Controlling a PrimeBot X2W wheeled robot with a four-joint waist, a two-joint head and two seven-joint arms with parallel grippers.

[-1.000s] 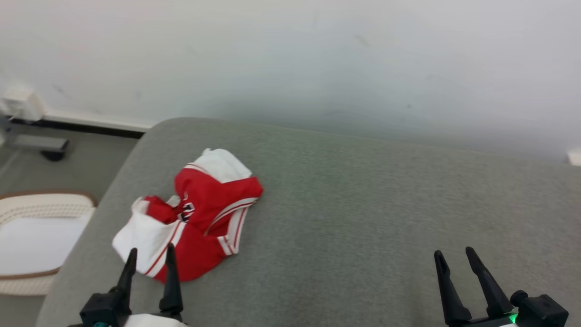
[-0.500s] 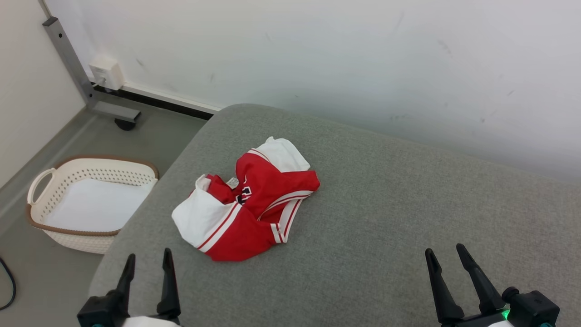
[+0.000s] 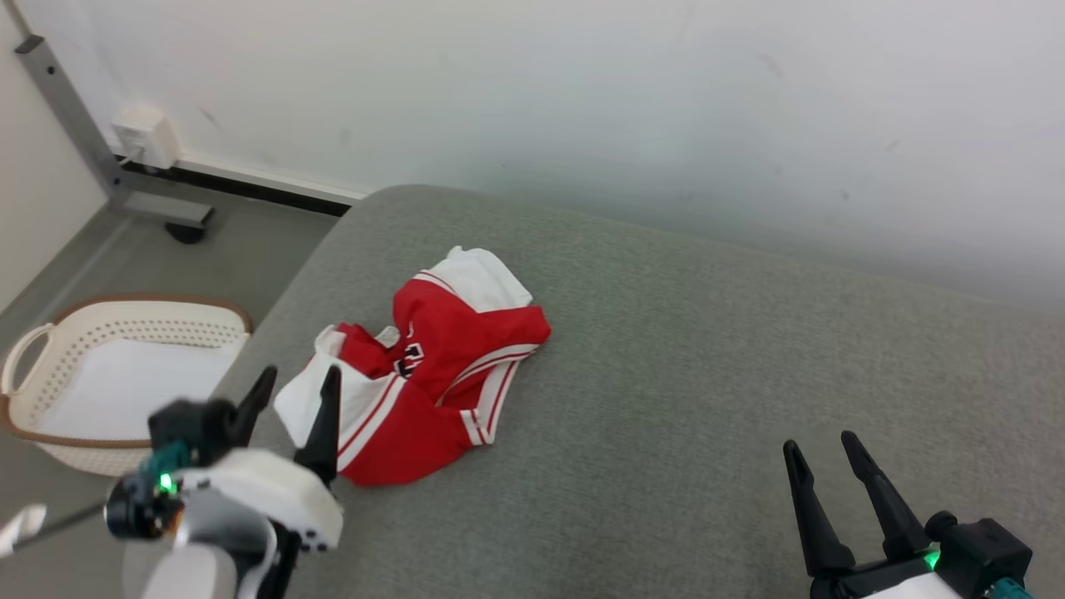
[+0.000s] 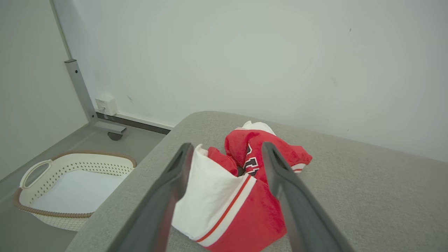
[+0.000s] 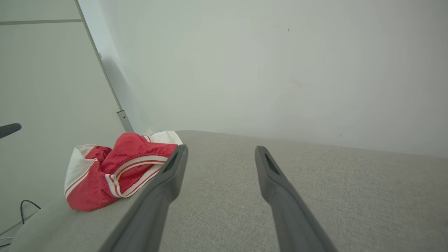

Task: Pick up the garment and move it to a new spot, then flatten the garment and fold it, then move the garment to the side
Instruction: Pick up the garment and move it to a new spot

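One garment [image 3: 424,366], red with white panels and red-and-white striped trim, lies crumpled in a loose heap on the grey cushion [image 3: 707,349], near the cushion's left edge and rounded far corner. A white panel forms its near-left part, a second white patch sits at its far end, and dark lettering shows in the folds at the middle. My left gripper [image 3: 300,372] is at the garment's near-left side, jaws spread wide and holding nothing. In the left wrist view the white panel and striped band appear between my two fingers [image 4: 175,182]; whether either finger touches the cloth I cannot tell. My right gripper [image 3: 819,442] is released too, jaws apart and empty. It hangs over bare cushion at the lower right, well apart from the garment. In the right wrist view the garment [image 5: 115,168] lies to the left of my left-hand finger [image 5: 164,189]. Beyond the cushion's left edge, a cream perforated basket [image 3: 50,333] with a brown rim and a loop handle stands on the grey floor [image 3: 241,249]. Behind the cushion rises a pale wall [image 3: 582,83]. A grey metal post [image 3: 75,125] and a small white box [image 3: 146,137] stand at its foot on the left.
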